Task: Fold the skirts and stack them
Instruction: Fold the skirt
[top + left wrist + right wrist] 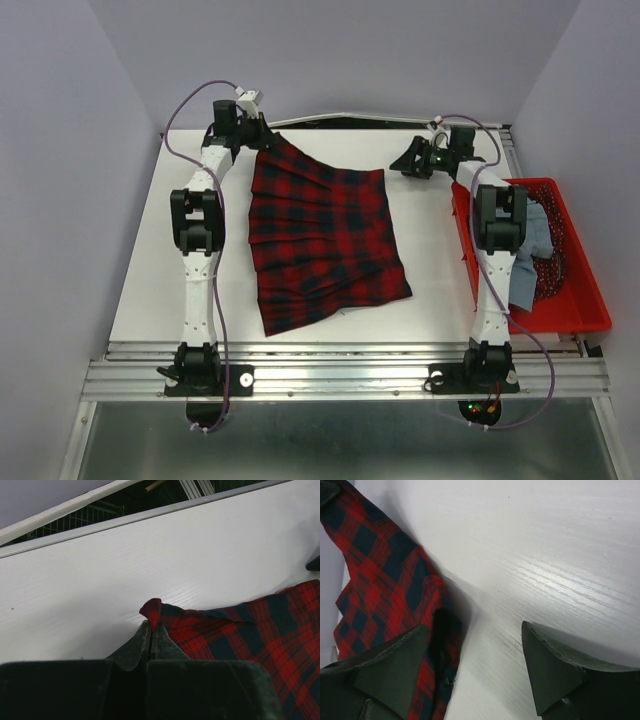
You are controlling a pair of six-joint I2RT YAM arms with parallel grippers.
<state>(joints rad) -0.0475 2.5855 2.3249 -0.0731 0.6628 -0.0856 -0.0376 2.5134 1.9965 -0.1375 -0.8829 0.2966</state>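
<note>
- Left jaws: pressed together and clamped on one corner of the pleated red-and-dark-navy plaid cloth skirt (250,630). A small red tip of that corner pokes up just past the jaw tips.
- Right jaws: spread wide apart and gripping nothing. One jaw is at the plaid skirt's edge (380,570), though contact with the cloth cannot be told. The other jaw is over bare table.
- Between the two sets of jaws, the plaid skirt's far edge runs from the left jaws toward the right jaws, across the far part of the table. The right jaws sit just beside its other far corner.
- From that edge the plaid skirt (320,240) spreads flat toward the arm bases, pleats fanning out, with a few wrinkles near its closest hem.
- Flat white table (150,250) shows on every side of the skirt.
- To the right of the right jaws, and nearer the arm bases, stands a red plastic rectangular basket (590,300) at the table's edge.
- Inside the basket lies the plain light blue-grey denim-like skirt (540,230), crumpled, well apart from both sets of jaws.
</note>
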